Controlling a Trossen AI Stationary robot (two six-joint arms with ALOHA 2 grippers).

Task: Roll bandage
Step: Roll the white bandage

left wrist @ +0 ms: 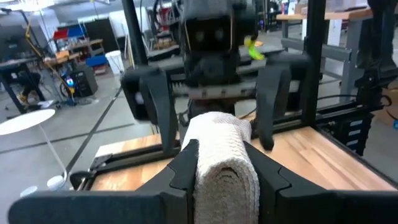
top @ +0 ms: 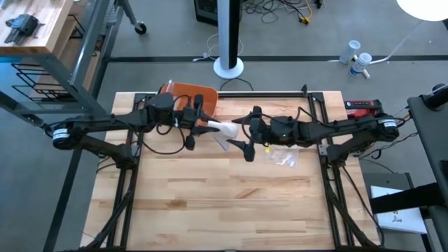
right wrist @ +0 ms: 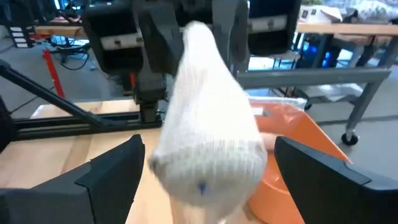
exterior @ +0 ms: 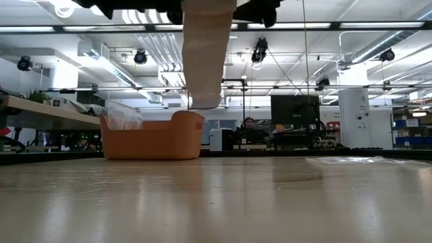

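1. Tabletop (top: 224,203) of pale wood planks fills the high view, with both dark arms reaching in from the sides and meeting near its far edge.
2. Orange bin (top: 187,94) sits at the far edge, behind the left arm; the low view shows clear plastic sticking out of it.
3. Clear plastic bag (top: 280,157) lies flat on the wood just beneath the right arm.
4. White bandage (top: 217,128), a knitted strip, is held up in the air between the two arms, near the far middle of the wood. In the low view its free end hangs straight down, ending well above the surface.
5. Left gripper (left wrist: 221,163) has its jaws pinching the folded bandage on both sides.
6. Right gripper (right wrist: 205,168) faces it with jaws spread wide, the bandage's rounded end between them but touching neither.
7. Risk, as a judgement: only one grip holds the cloth. If the right jaws close off-centre or the left lets go early, the loose tail could slip, unroll and drop toward the bag below.
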